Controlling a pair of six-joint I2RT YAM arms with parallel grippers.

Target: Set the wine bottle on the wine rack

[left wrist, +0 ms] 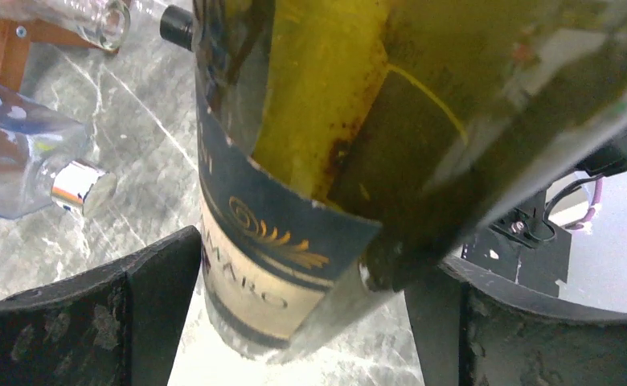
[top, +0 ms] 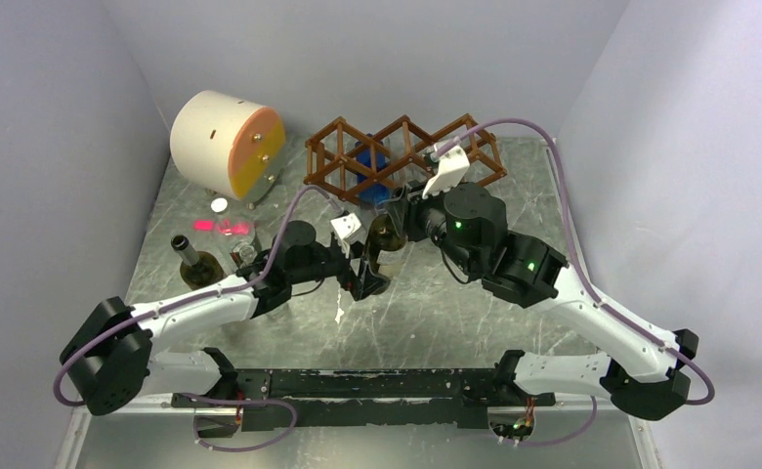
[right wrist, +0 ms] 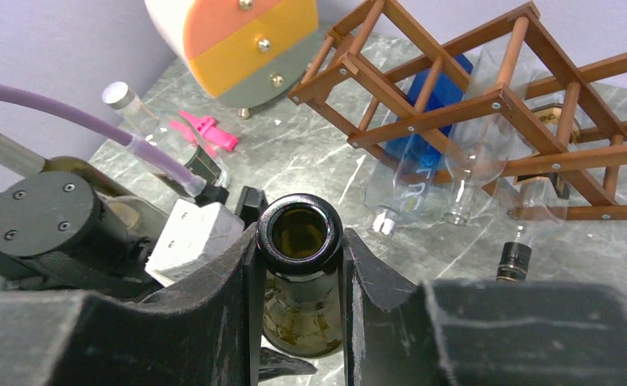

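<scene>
Since only the right hand grasps the wine bottle [right wrist: 301,318], letting go could drop it before the wine rack [top: 404,154] at 12 o'clock.

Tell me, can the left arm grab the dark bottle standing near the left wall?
Probably not yet. The left fingers are around the green wine bottle, which the right fingers pinch. The dark bottle stands close beside that arm.

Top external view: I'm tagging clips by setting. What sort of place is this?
Probably a robot test cell: plain grey walls box in a marble-patterned table, left arm and right arm mount at its near edge, and the wine rack sits as a prop.
</scene>
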